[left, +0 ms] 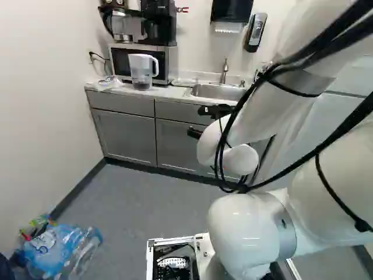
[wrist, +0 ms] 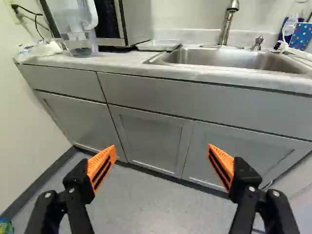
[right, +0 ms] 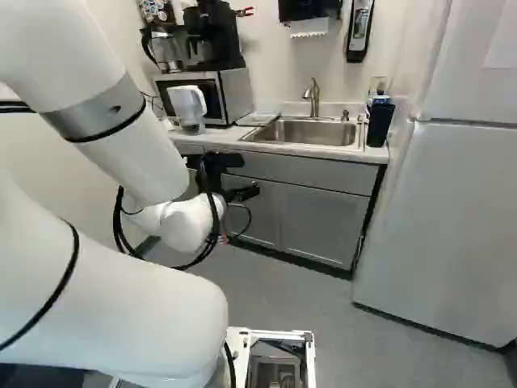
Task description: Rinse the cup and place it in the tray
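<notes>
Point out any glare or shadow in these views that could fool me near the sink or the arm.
Left base view: small glints on the arm's glossy white joint; right base view: pale sheen across the refrigerator; wrist view: soft reflections in the metal sink, pincer clearly lit.

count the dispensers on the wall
2: the dark paper dispenser above the sink, and the narrow dispenser just right of it in the right base view. More may be hidden behind the arm.
</notes>
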You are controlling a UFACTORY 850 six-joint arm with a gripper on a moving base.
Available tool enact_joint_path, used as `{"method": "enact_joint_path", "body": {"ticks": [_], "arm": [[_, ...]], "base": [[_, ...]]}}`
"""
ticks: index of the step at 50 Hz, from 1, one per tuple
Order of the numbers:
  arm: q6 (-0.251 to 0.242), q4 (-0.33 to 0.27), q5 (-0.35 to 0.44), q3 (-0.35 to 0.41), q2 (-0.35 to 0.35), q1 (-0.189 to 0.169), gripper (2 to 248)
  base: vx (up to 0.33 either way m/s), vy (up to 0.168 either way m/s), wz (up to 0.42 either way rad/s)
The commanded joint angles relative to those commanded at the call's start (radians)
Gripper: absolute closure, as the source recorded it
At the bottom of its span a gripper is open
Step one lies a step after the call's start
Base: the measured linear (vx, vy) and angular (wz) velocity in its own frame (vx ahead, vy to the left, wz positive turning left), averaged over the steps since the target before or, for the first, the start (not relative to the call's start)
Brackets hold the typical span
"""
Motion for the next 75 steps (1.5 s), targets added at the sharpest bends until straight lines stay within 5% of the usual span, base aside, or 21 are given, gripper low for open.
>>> {"method": "enact_joint_path", "body": {"ticks": [37,75], "arm": [[0.0,0.0,0.0,-0.003,-0.004,0.0,3],[0.0,0.0,0.0,-0.097,-0.026,-0.01,3]], "base": [[0.0,0.0,0.0],[0.0,0.0,0.0]]}}
